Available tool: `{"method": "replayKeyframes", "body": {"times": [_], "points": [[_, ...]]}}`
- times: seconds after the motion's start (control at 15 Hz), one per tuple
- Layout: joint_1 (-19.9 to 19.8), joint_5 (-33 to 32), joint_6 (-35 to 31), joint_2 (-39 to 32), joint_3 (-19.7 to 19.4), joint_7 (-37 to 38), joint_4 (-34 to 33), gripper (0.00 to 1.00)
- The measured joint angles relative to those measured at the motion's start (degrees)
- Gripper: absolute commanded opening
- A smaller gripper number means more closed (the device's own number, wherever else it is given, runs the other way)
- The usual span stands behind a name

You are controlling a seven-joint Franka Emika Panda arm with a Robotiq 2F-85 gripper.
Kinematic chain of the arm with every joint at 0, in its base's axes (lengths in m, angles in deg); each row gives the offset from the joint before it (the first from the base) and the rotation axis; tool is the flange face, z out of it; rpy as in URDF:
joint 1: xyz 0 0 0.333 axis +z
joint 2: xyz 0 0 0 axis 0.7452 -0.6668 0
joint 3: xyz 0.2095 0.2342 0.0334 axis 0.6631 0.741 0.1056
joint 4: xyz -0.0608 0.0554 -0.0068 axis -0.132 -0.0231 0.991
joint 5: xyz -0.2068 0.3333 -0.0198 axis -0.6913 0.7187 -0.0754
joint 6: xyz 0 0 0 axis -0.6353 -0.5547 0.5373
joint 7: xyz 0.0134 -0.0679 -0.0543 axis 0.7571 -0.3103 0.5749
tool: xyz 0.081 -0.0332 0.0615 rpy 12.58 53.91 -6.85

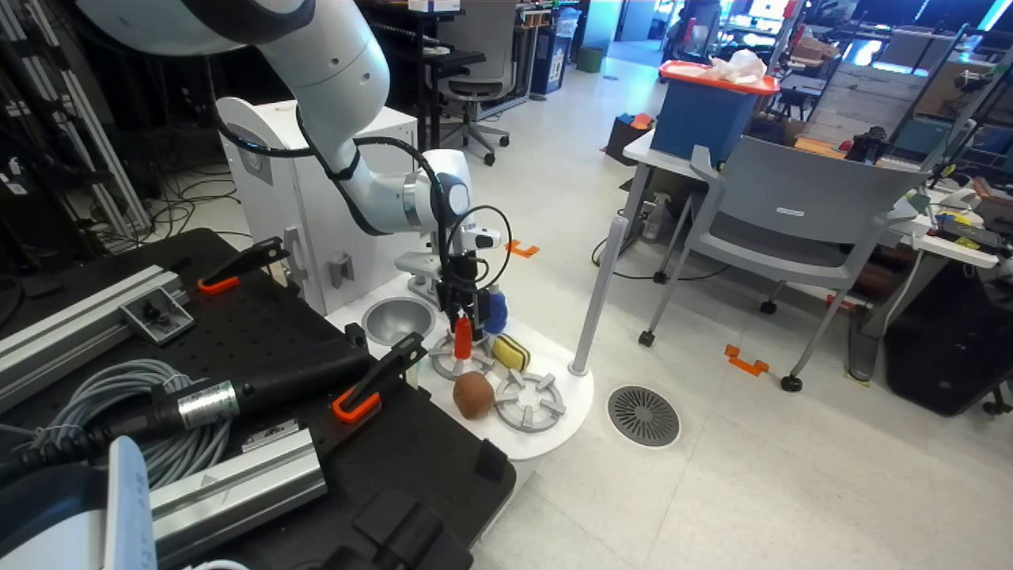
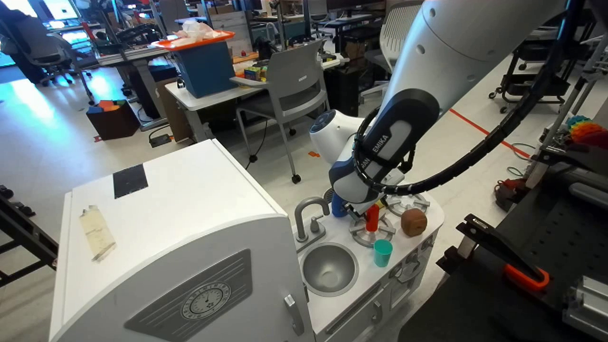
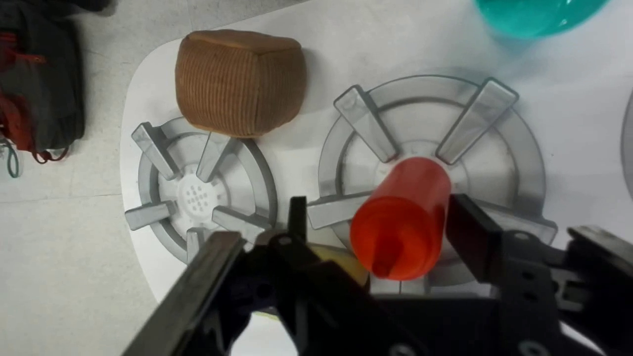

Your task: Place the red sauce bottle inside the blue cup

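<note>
Presently, the black claw (image 3: 378, 217) is hanging spread around the slim red bottle (image 2: 372, 218); the round turquoise cup (image 2: 382, 252) is standing nearby on the white desk (image 3: 586, 104).

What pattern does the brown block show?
The brown block has fine parallel lines, clearest in the wrist view.

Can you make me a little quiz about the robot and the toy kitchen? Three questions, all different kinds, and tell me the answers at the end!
1. Pick one. The red bottle is standing on:
A) the sink
B) a stove burner
C) the brown block

2. True or false? The blue-green cup is lying on its side.

3. Look at the wrist view. Is the hand open or shut?

Key:
1. B
2. False. It stands upright.
3. Open. A gap shows on one side of the red bottle.
</note>
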Motion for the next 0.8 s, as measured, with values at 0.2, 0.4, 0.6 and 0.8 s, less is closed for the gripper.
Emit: {"method": "replayKeyframes", "body": {"times": [0.2, 0.4, 0.6, 0.8], "points": [[0.1, 0.0, 0.1, 0.1, 0.1, 0.0, -0.2, 0.24], [0.4, 0.3, 2.1, 0.3, 0.6, 0.0, -1.4, 0.18], [0.5, 0.4, 4.2, 0.9, 2.1, -0.1, -1.9, 0.14], [0.9, 0.3, 4.2, 4.1, 3.9, -0.7, 1.1, 0.14]]}}
